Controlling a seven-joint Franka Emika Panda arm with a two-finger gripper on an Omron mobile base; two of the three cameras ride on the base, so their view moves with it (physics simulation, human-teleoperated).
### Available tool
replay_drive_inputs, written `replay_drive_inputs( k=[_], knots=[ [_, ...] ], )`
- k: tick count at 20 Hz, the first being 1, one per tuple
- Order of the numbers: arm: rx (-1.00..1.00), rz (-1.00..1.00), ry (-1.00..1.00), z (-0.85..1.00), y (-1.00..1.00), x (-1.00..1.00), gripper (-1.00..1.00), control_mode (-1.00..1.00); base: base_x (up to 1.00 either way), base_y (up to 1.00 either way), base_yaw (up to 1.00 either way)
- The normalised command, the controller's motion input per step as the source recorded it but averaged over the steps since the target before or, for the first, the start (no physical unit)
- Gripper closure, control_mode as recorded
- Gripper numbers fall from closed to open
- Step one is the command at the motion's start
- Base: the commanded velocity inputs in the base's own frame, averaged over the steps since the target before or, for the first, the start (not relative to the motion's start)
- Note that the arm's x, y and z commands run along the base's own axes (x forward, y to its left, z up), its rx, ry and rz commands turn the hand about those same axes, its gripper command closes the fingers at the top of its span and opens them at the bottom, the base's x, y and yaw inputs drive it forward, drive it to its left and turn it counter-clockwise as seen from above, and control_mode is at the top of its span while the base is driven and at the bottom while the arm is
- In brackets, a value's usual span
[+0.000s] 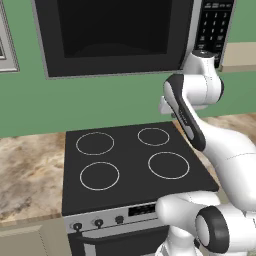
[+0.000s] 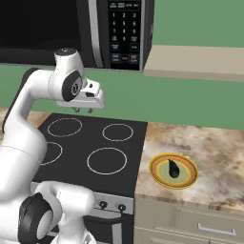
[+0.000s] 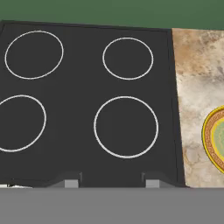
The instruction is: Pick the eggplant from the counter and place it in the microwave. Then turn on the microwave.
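Flat green painted wall (image 1: 100,102) behind everything. Black glass four-ring stove top (image 1: 130,162) set flush against it, row of dark knobs (image 1: 97,223) on silver front panel below. Beige shelf slab (image 2: 195,62) projecting from wall at upper right. Light cabinet drawer front (image 2: 190,224) with slim metal handle.

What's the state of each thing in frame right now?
microwave: door shut, cavity out of sight.
eggplant: lying on the plate, not gripped.
plate: flat on the counter, right of the stove.
stove: four rings bare.
gripper: above the stove, holding nothing, tips apart in the hand view.
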Motion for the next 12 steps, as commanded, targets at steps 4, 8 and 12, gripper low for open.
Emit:
replay_drive_inputs(
  k=[4,8,12],
  knots=[
    [0.00,0.02,-0.09,0.04,0.00,-0.04,-1.00,-1.00,0.00,0.00,0.00],
    [0.02,0.01,-0.23,0.23,0.00,-0.07,-1.00,-1.00,0.00,0.00,0.00],
    [0.03,0.00,-0.25,0.32,0.00,-0.04,-1.00,-1.00,0.00,0.00,0.00]
  ],
)
